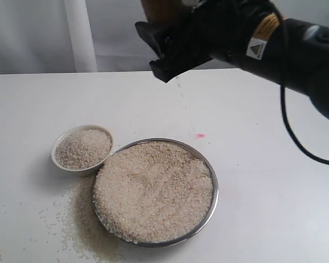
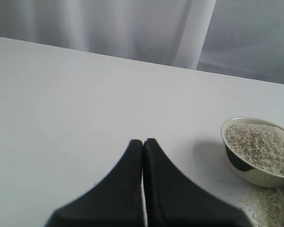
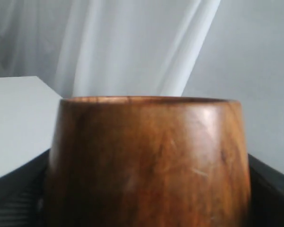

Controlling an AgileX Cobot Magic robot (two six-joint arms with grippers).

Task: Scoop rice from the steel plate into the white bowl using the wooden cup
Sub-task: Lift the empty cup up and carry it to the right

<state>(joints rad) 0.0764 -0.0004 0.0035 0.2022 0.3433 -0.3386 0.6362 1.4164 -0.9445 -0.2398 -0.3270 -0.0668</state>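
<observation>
At the lower centre of the exterior view the steel plate (image 1: 214,192) lies heaped with rice (image 1: 153,189), with more spilled on the surface (image 1: 263,192) at lower left. Just beside its upper-left rim sits the full white bowl (image 1: 77,171). At the top, the right hand (image 1: 167,52) grasps the wooden cup (image 3: 146,161) in the air. The left hand (image 2: 143,142) is clenched and empty.

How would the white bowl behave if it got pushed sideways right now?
Probably heavy for its size: rice fills the white bowl to its rim. A quick shove would likely spill grains. The spilled grains beside it might let it slide easily.
</observation>
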